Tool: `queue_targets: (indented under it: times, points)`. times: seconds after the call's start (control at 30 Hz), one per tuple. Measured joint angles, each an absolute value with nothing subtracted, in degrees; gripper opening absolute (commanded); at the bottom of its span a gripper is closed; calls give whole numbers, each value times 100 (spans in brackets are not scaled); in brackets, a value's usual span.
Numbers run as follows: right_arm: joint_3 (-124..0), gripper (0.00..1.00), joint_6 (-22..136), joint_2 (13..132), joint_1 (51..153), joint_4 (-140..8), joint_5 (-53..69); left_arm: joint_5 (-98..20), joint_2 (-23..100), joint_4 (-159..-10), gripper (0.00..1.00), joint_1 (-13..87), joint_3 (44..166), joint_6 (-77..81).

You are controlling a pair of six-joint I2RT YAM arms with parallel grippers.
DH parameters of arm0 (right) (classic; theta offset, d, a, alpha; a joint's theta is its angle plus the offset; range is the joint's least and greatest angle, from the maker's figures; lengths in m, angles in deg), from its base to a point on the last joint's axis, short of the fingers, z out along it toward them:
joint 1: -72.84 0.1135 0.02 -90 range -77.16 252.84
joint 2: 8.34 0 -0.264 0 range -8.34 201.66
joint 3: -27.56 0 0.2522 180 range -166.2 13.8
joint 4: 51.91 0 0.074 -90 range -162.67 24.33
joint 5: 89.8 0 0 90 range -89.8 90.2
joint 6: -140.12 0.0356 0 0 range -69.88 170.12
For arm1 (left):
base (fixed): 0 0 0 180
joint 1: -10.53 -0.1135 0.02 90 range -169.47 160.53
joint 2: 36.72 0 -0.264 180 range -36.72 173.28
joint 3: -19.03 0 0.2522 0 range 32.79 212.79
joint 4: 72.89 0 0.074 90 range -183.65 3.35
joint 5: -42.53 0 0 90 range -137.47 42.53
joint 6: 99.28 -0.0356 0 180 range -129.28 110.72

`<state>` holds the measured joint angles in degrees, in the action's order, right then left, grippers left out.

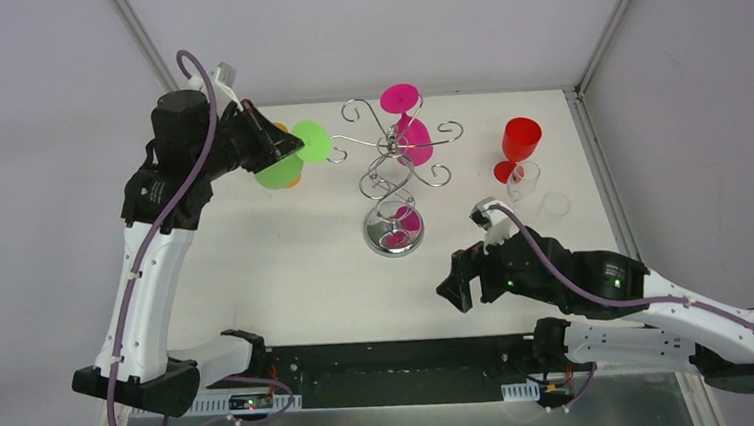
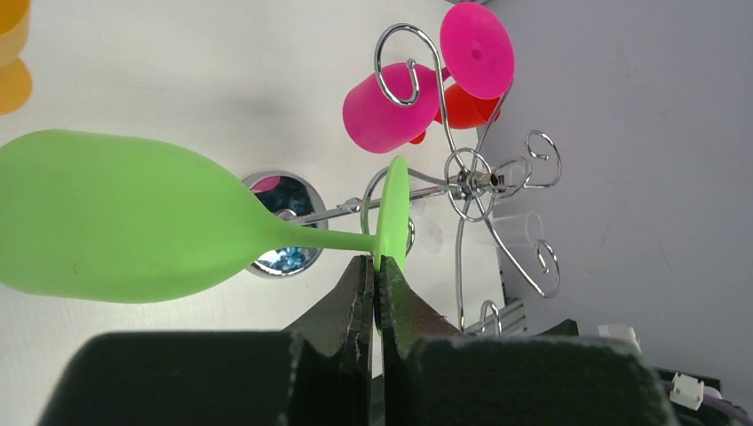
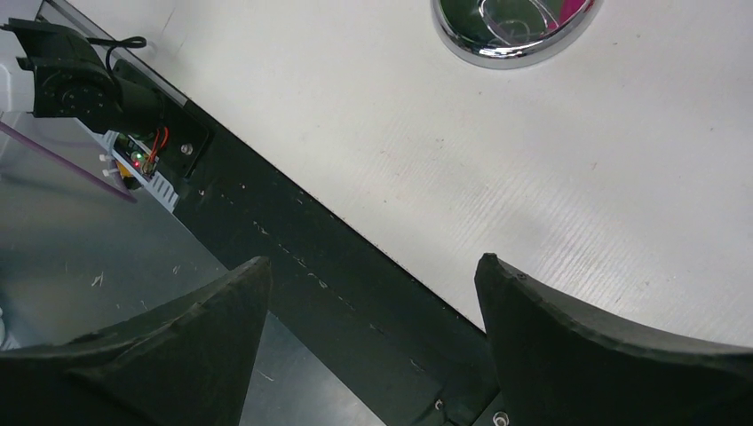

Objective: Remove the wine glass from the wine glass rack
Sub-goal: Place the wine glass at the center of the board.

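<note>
- The task is in its middle, by my judgement: the left gripper (image 2: 375, 266) has its jaws closed tight on the rim of the foot (image 2: 392, 209) of the green wine glass (image 2: 115, 222), and the glass hangs upside down in the air, bowl downward
- The foot is just beside the curled end of one arm of the wine glass rack (image 1: 386, 150); whether it already is free of the wire, or touches it, I cannot tell
- What is left, it seems: to carry the green glass well away from the rack and to put it down on the table (image 1: 257, 271)
- The right gripper (image 3: 373, 266) has its jaws wide apart, holds nothing, and hangs over the near edge of the table
- Count: one rack; one green glass, in the grip; one pink glass (image 1: 411, 135), hanging upside down on the rack
- One red glass (image 1: 520, 141) stands on the table to the right of the rack; one orange glass (image 2: 11, 35), seen only in part
- Two clear glasses, I think, near the red one (image 1: 523, 180) (image 1: 556, 203), but they are faint
</note>
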<state>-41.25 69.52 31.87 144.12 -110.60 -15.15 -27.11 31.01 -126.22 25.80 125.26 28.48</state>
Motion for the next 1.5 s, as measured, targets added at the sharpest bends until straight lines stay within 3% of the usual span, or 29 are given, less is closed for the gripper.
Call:
queue_targets:
  times: [0.4,0.93,1.5]
  points:
    - [-4160,95,7238,2883,14412,-11042,-1830,-2781,2242,-12773,0,2580,12373,2509]
    - [-4494,95,7588,3589,14336,-11103,-1502,-1743,1278,-12939,0,2650,11424,2109]
    - [-4227,94,8466,3927,12502,-10251,994,-2167,766,-12882,0,4700,10071,1867]
